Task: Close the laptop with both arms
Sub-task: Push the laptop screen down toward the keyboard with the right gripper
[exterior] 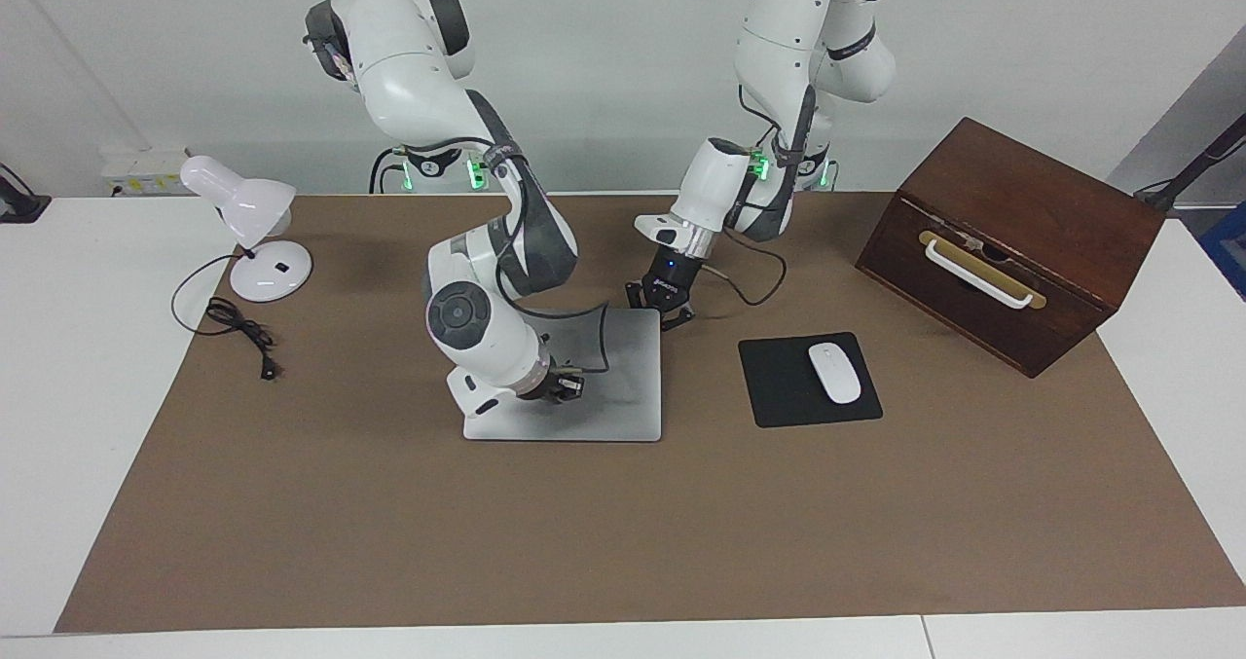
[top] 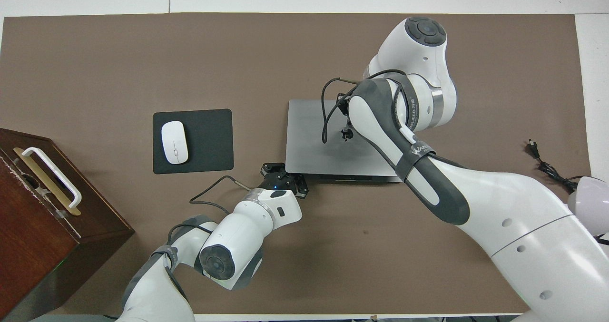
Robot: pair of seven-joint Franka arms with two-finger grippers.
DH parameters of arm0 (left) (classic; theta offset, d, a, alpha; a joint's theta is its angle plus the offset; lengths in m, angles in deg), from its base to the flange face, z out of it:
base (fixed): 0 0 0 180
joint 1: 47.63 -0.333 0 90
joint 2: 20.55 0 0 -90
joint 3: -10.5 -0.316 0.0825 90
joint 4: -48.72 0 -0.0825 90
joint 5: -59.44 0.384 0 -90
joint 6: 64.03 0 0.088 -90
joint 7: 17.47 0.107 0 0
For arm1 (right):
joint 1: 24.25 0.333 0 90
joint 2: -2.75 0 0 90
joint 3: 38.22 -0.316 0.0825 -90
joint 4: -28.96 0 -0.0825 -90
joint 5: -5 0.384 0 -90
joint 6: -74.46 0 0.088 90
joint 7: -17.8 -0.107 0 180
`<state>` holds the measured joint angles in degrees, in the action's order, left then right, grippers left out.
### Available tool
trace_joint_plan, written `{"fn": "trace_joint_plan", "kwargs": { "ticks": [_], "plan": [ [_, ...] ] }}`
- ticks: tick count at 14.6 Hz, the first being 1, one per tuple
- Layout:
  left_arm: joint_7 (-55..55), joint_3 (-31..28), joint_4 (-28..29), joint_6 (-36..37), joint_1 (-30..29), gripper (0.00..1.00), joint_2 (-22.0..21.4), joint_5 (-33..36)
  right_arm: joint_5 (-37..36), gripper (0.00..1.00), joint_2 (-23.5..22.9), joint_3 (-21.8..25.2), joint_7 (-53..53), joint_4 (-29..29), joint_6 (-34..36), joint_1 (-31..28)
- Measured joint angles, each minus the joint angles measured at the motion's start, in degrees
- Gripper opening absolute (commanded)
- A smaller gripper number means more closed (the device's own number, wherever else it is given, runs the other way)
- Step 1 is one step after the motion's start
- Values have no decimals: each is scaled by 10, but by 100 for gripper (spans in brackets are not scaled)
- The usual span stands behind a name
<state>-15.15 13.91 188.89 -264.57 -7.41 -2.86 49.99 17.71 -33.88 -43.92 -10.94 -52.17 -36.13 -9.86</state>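
We see the thin silver-grey aluminium laptop (exterior: pixel 604 386) (top: pixel 314 141) lying flat with its lid down on the brown table mat (exterior: pixel 623 523) (top: pixel 266 55), just beside the black mouse pad (exterior: pixel 779 386) (top: pixel 209 141), toward the right arm's end of the table from it. The white mouse (exterior: pixel 835 373) (top: pixel 174 142) rests on that pad.

The left gripper (exterior: pixel 662 311) (top: pixel 284 175) sits at the laptop corner nearest the robots on the pad's side, its black fingers (exterior: pixel 681 316) spread apart; we cannot tell whether they touch the lid. The right gripper (exterior: pixel 565 386) (top: pixel 346 132) is over the middle of the lid, low against it; we cannot tell how its fingers stand.

The dark wooden box with a white handle (exterior: pixel 1012 240) (top: pixel 52 203) stands past the pad toward the left arm's end, and the white desk lamp (exterior: pixel 248 221) (top: pixel 590 198) stands well apart from the laptop toward the right arm's end.
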Motion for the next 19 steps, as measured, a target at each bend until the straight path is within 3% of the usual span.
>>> {"fn": "trace_joint_plan", "kwargs": {
  "ticks": [12, 19],
  "plan": [
    [-1, 0, 0, 0, 0, 0, 0, 0, -2, 0, 33, 3, 0, 29, 25, -4],
    [-9, -2, 0, 0, -3, 0, 0, 0, -58, 0, 65, 2, 11, 30, 40, -3]
  ]
}}
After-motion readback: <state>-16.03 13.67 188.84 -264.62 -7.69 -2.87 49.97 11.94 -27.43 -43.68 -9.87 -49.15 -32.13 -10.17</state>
